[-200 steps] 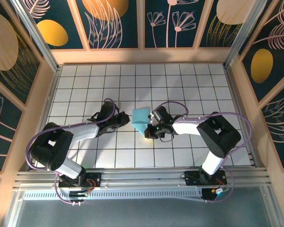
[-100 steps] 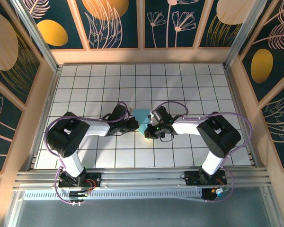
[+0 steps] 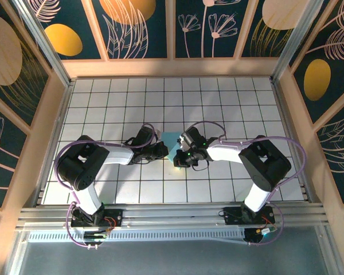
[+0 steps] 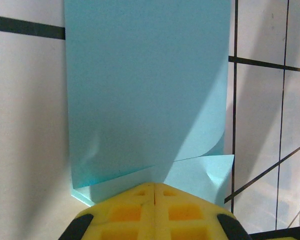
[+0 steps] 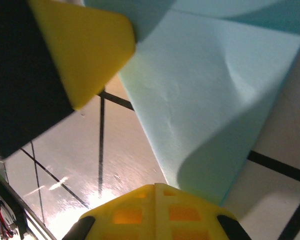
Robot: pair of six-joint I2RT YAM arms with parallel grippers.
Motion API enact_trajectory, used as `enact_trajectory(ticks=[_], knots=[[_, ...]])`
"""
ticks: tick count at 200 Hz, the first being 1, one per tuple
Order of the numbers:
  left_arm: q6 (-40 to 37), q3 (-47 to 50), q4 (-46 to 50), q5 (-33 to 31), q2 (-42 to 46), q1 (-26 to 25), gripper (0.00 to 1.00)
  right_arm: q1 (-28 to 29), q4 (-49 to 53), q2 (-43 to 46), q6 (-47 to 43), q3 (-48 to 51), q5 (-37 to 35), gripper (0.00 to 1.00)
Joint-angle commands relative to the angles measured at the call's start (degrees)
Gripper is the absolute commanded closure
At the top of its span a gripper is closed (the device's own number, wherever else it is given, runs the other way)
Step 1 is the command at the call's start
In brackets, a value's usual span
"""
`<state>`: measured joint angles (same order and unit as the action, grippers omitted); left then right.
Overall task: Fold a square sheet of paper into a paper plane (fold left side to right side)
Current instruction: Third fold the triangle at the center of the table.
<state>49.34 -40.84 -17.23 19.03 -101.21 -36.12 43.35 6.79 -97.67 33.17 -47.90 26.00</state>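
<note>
The square sheet of paper (image 3: 172, 141) is light cyan and lies folded near the middle of the tiled table, between my two grippers. In the left wrist view the paper (image 4: 145, 90) has an upper layer whose near edge curls up, and a lower layer shows beneath it. My left gripper (image 4: 154, 185) is shut, its yellow tips resting against the paper's near edge. My right gripper (image 5: 155, 186) is also shut, its tips at the paper (image 5: 210, 100) edge from the other side. From above, the left gripper (image 3: 164, 150) and right gripper (image 3: 180, 156) nearly meet at the sheet's near side.
The white table (image 3: 229, 103) with its black grid is walled by wooden borders (image 3: 172, 67) at the back and sides. An aluminium rail (image 3: 172, 213) carries both arm bases at the near edge. The left gripper's yellow finger (image 5: 85, 45) looms close in the right wrist view.
The left arm has swung right and brought its gripper onto the paper's left side, covering part of it. The right gripper has stayed put at the paper's near right edge.
</note>
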Motion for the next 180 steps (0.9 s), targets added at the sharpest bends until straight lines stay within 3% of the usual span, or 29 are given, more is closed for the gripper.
enact_trajectory(ticks=[1,101,180], knots=[[0.02,0.82,3.81,-2.50,-0.88,-0.04,1.00,0.42,-1.26,1.68,0.63,-1.79,0.79,1.00],[0.07,1.09,4.55,-2.92,-0.57,0.00,1.00,0.68,-5.47,-5.75,0.67,-4.81,0.15,1.00],[-0.79,0.37,7.08,-4.94,-0.54,-0.02,1.00,0.68,-3.71,-3.35,3.49,1.75,0.19,1.00]])
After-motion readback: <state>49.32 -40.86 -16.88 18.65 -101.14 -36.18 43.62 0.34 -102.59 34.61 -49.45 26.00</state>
